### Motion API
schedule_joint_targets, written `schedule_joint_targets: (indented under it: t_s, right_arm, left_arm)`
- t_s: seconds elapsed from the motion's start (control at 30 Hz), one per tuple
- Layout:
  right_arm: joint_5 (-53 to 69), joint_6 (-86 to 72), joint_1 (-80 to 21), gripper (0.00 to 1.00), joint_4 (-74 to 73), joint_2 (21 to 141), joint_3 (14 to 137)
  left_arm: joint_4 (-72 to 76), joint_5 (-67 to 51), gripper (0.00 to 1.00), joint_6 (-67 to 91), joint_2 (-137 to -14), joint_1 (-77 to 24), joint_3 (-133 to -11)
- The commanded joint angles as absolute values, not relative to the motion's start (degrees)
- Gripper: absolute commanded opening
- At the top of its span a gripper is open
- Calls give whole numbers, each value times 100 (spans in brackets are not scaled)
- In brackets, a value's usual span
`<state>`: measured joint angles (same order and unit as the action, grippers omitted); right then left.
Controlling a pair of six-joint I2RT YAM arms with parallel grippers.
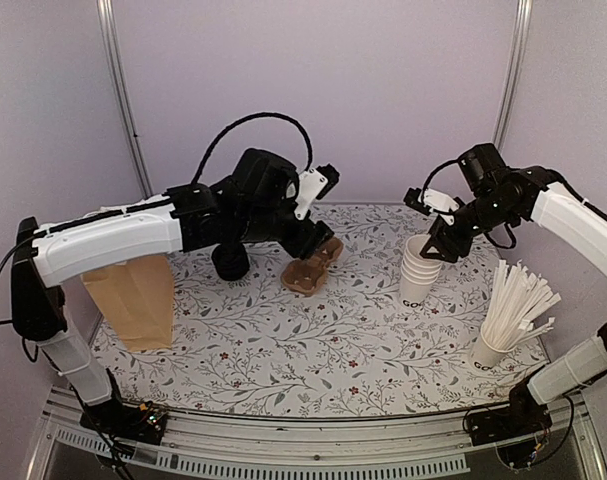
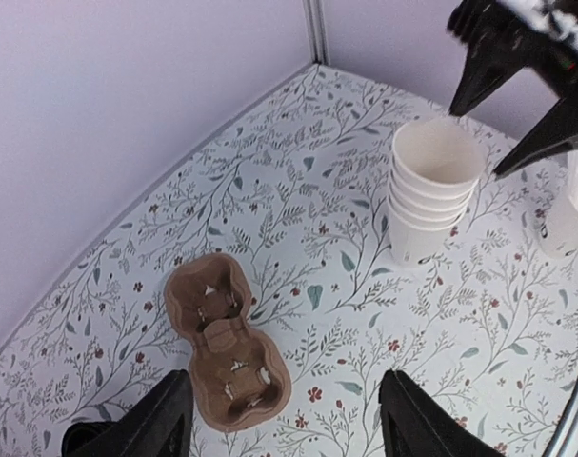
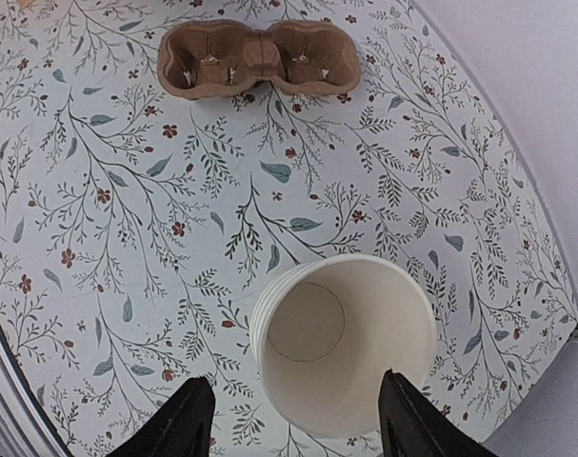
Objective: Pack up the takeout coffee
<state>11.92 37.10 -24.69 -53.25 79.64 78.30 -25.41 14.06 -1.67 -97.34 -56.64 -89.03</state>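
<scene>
No takeout coffee shows in any view. A brown cardboard cup carrier (image 1: 311, 268) (image 2: 227, 343) (image 3: 258, 59) lies flat on the flowered tablecloth, its two wells empty. My left gripper (image 1: 321, 250) (image 2: 287, 405) hovers over it, open, with nothing between its fingers; the carrier lies below, nearer the left finger. A stack of lidless white cups (image 1: 419, 270) (image 2: 431, 190) (image 3: 346, 338) stands at the right. My right gripper (image 1: 435, 243) (image 3: 293, 409) hangs just above the stack's rim, open, one finger over the mouth of the top cup and the other outside it.
A brown paper bag (image 1: 133, 298) stands upright at the left. A white cup full of white stirrers (image 1: 513, 315) stands at the front right. A black round object (image 1: 230, 262) sits under the left arm. Purple walls close the back and sides.
</scene>
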Motion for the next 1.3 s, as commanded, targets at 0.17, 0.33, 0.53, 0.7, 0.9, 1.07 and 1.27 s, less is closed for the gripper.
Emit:
schedule_joint_targets:
  t_s: [0.17, 0.33, 0.53, 0.7, 0.9, 1.07, 1.27]
  right_arm:
    - [805, 3821, -2584, 50, -5773, 8526, 8314]
    - [1040, 3883, -2593, 47, -5950, 8818, 8542]
    - [1098, 3889, -2637, 43, -6048, 9003, 8569]
    - [1122, 3885, -2646, 39, -6056, 9061, 8543]
    - [1090, 3854, -2659, 29, -6073, 9196, 8560]
    - [1064, 3833, -2661, 20, -6076, 9258, 8601]
    - [1072, 3814, -2670, 7, -6074, 9217, 8672]
  left_arm:
    - [402, 685, 75, -383, -9221, -5584, -7777]
    - [-262, 605, 75, 74, -9298, -5401, -7906]
    - [-105, 823, 75, 9, -9034, -5436, -7590]
    - [-96, 863, 75, 43, -8939, -5440, -7507]
    - [-90, 841, 74, 70, -8930, -5467, -7515]
    - [-92, 857, 75, 44, -8925, -5487, -7498]
    - [-96, 870, 75, 40, -8989, -5493, -7497]
